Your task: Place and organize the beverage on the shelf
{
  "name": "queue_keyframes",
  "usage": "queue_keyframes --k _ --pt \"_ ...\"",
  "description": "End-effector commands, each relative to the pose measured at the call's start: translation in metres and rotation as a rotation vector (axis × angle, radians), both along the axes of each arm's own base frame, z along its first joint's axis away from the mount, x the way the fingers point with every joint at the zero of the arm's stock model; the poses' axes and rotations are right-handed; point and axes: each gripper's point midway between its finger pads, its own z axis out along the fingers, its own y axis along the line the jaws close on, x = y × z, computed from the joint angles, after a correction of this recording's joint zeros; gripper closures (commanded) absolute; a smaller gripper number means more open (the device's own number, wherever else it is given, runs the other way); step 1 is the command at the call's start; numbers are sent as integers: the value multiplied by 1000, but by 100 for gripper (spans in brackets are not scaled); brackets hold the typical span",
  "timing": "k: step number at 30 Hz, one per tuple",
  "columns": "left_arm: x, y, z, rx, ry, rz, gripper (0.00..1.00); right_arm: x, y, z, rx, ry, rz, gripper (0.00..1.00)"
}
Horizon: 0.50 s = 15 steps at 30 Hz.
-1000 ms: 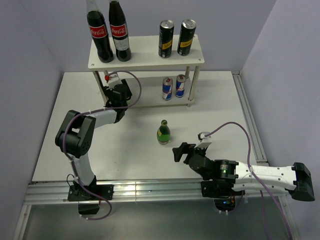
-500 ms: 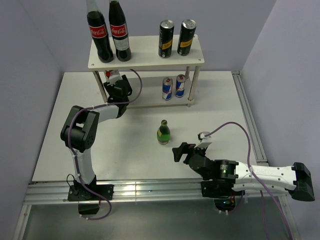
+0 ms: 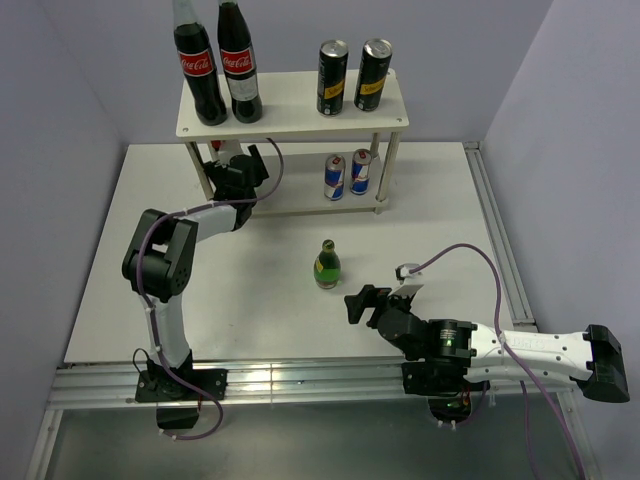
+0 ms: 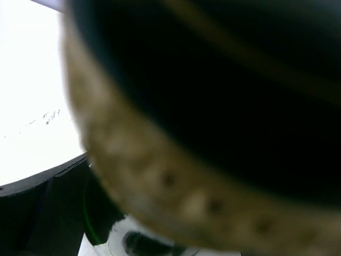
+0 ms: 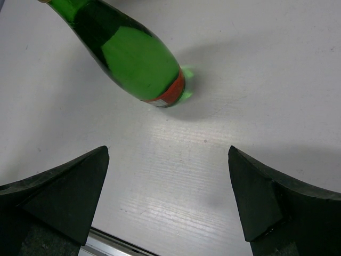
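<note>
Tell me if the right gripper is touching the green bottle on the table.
Apart. Right wrist view: bare table separates the right gripper from the green bottle.

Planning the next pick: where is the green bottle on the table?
In the top view, the green bottle stands centrally, in front of the shelf, just beyond the right gripper.

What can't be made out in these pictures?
Top view: whether the left gripper is open, its tips hidden under the shelf.
Left wrist view: a dark blurred shape fills the frame; unidentifiable.
Right wrist view: the green bottle has its neck cut off by the top edge.
</note>
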Motion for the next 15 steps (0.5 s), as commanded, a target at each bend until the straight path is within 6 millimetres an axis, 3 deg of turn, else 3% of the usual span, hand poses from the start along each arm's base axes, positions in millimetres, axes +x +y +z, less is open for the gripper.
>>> queue_keyframes --k 1,9,13,15 --pt "1 3 23 -49 -42 14 1 3 1 6 14 -21 -16 0" --pt "-32 -2 38 -49 -40 -25 1 3 0 6 17 -19 -19 0" --pt "-55 1 26 -26 0 -34 1 2 0 7 25 -18 -14 0" --pt "-65 4 32 -18 -11 -21 1 2 -1 8 27 -21 -13 0"
